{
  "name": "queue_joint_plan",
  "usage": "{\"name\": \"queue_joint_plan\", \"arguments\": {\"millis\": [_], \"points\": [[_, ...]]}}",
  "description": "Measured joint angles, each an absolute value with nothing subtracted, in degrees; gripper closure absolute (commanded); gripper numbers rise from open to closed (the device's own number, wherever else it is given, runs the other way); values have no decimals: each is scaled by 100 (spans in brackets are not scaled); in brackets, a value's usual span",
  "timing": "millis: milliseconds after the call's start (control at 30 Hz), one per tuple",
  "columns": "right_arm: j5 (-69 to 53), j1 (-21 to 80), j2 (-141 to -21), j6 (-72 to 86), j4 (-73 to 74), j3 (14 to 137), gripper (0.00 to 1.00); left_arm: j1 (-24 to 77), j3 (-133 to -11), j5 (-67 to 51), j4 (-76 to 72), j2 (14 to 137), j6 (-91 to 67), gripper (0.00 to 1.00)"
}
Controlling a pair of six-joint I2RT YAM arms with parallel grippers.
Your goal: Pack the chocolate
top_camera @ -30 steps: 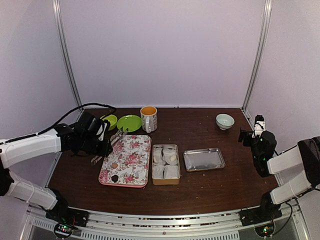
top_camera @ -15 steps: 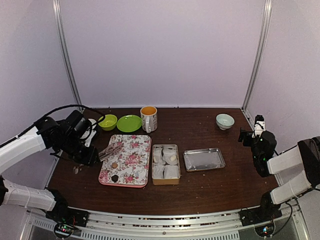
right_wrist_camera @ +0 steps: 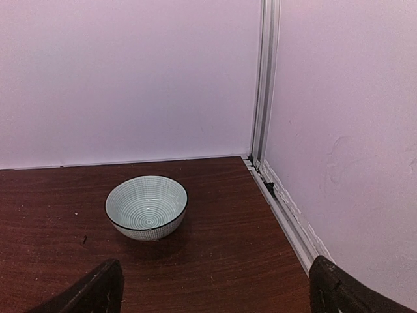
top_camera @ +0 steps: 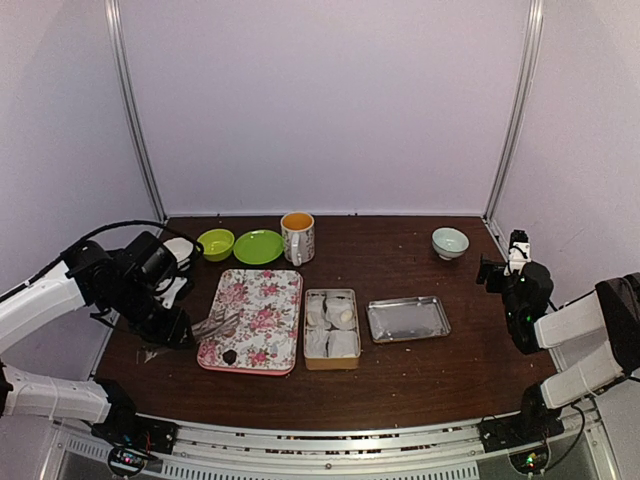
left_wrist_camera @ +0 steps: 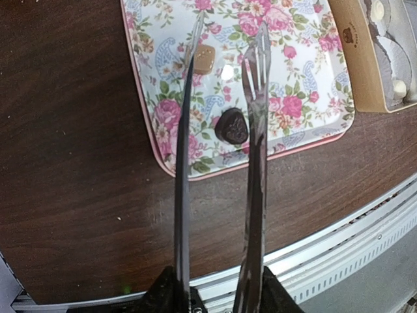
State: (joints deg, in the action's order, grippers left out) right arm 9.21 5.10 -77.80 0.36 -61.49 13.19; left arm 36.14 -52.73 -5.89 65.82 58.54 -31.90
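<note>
Chocolate [left_wrist_camera: 232, 126], a small dark lump, lies on the floral tray [top_camera: 262, 300] near its front left corner, with a tan sweet [left_wrist_camera: 205, 60] a little farther back on the same tray. The left gripper [left_wrist_camera: 217, 297] clasps a pair of metal tongs [left_wrist_camera: 254, 130] by their arms. The tongs reach over the tray's left edge with their tips spread, and in the left wrist view the chocolate shows between the two blades, touching neither as far as can be seen. Just right of the tray stands the cardboard box holding white paper cups, and right of that a shallow metal tray [top_camera: 408, 319]. Behind the floral tray stand a green bowl [top_camera: 216, 243], a green plate [top_camera: 258, 246] and a mug [top_camera: 297, 237]. The right gripper [right_wrist_camera: 218, 287] is held above the right side of the table [top_camera: 400, 380], well apart from the chocolate, with its jaws wide open and facing a pale striped bowl [right_wrist_camera: 146, 207] in the far corner.
</note>
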Motion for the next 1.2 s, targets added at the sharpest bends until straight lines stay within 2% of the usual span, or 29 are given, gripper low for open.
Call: {"name": "queue_joint_plan", "arguments": {"millis": [200, 933, 1200], "points": [[921, 510, -7780, 36, -6147, 1319, 0, 3614, -5238, -423, 6639, 5784, -3214, 54], [921, 510, -7780, 36, -6147, 1319, 0, 3614, -5098, -331, 6608, 6136, -3168, 54], [921, 510, -7780, 36, -6149, 1319, 0, 3616, -5098, -294, 6593, 6235, -3151, 57]]}}
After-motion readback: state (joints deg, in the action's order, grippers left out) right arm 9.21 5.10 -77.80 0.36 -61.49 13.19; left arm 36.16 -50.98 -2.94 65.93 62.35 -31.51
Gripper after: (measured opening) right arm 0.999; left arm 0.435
